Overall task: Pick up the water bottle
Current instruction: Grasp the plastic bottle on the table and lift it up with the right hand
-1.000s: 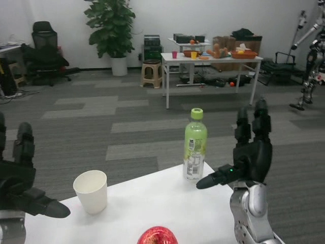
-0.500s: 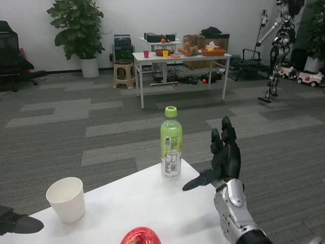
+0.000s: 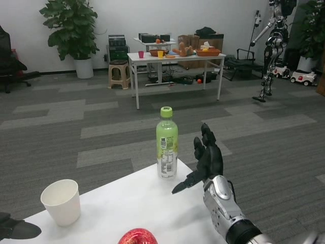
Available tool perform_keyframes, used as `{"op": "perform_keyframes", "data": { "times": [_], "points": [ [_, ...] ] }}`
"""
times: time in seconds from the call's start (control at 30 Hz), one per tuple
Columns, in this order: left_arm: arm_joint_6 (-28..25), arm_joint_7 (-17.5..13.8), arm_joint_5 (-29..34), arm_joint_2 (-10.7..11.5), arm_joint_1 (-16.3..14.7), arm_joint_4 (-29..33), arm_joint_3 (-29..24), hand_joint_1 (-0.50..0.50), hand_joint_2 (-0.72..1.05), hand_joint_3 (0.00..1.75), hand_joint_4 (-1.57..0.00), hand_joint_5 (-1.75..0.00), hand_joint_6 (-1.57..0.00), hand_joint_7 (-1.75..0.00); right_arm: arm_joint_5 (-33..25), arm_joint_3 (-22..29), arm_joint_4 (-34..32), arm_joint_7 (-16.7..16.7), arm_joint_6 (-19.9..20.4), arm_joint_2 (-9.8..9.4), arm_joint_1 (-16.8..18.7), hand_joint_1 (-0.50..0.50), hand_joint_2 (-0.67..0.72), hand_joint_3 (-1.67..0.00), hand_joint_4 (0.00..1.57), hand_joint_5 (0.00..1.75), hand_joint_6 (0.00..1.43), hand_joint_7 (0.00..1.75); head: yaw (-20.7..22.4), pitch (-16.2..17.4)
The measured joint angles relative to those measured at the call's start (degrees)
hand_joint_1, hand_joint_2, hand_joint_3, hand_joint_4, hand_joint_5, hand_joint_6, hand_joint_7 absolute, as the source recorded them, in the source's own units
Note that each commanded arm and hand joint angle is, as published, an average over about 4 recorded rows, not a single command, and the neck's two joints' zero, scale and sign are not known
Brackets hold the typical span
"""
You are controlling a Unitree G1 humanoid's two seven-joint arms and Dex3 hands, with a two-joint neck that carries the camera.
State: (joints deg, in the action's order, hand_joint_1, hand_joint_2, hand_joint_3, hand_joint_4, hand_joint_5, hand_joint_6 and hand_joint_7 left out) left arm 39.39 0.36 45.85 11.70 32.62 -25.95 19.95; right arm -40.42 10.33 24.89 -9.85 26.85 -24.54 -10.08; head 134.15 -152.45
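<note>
At the surface's far edge, water bottle (image 3: pixel 167 144) upright: likely light, smooth, squeezable plastic; grip mid-label. Right robot hand (image 3: pixel 205 161) just beside it, fingers apart, empty

Grey carpet tiles (image 3: pixel 76 127) in lighter and darker bands cover the floor. Against the white wall (image 3: pixel 167 15) stand a potted plant (image 3: pixel 71 30), a plastic stool (image 3: pixel 120 73) and a cluttered white table (image 3: pixel 175 63).

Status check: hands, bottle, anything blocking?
Right hand open, beside bottle, not touching. Left hand low at table edge, holding nothing. Water bottle upright near far edge. Paper cup and apple clear of path.
</note>
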Motion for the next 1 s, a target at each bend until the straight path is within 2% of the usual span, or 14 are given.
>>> {"op": "perform_keyframes", "data": {
  "times": [0.13, 0.27, 0.5, 0.67, 0.8, 1.0],
  "points": [
    [0.0, 0.01, 0.01, 0.0, 0.0, -0.12, 0.18, -0.5, -0.72, 0.09, 0.0, 0.0, 0.0, 0.0, 0.02, -1.07, 1.23, 0.05, -0.26, 0.0, -1.28, -0.46, 0.66, 0.0, 0.0, 0.0, 0.0, 0.0, -1.93, 0.93],
    [0.01, 0.03, 0.03, 0.02, 0.01, -0.22, 0.45, -0.5, -0.72, 0.09, 0.0, 0.0, 0.0, 0.0, 0.19, -1.24, 2.25, 0.07, -0.5, 0.11, -1.97, -0.46, 0.66, 0.0, 0.0, 0.0, 0.0, 0.0, -5.63, 3.91],
    [0.32, 0.13, 0.32, -0.3, 0.05, -0.59, 0.5, -0.5, -0.72, 0.09, 0.0, 0.0, 0.0, 0.0, 2.2, -1.24, 5.27, 0.16, -1.4, 2.5, -5.08, -0.46, 0.66, 0.0, 0.0, 0.0, 0.0, 0.0, -9.87, 8.94],
    [0.88, 0.3, 0.6, -0.3, 0.04, -0.69, 0.44, -0.5, -0.72, 0.09, 0.0, 0.0, 0.0, 0.0, 2.27, -1.15, 6.28, 0.27, -1.45, 2.8, -5.55, -0.46, 0.66, 0.0, 0.0, 0.0, 0.0, 0.0, -11.72, 12.54],
    [1.36, 0.68, 0.62, -0.3, 0.04, -0.72, 0.26, -0.5, -0.72, 0.09, 0.0, 0.0, 0.0, 0.0, 2.27, -0.83, 6.3, 0.27, -1.45, 2.8, -5.55, -0.46, 0.66, 0.0, 0.0, 0.0, 0.0, 0.0, -13.36, 13.4],
    [1.38, 0.83, 0.63, -0.28, 0.04, -0.73, 0.08, -0.5, -0.72, 0.09, 0.0, 0.0, 0.0, 0.0, 2.35, -0.76, 6.86, 0.27, -1.35, 2.9, -5.91, -0.46, 0.66, 0.0, 0.0, 0.0, 0.0, 0.0, -14.0, 12.68]
  ]
}}
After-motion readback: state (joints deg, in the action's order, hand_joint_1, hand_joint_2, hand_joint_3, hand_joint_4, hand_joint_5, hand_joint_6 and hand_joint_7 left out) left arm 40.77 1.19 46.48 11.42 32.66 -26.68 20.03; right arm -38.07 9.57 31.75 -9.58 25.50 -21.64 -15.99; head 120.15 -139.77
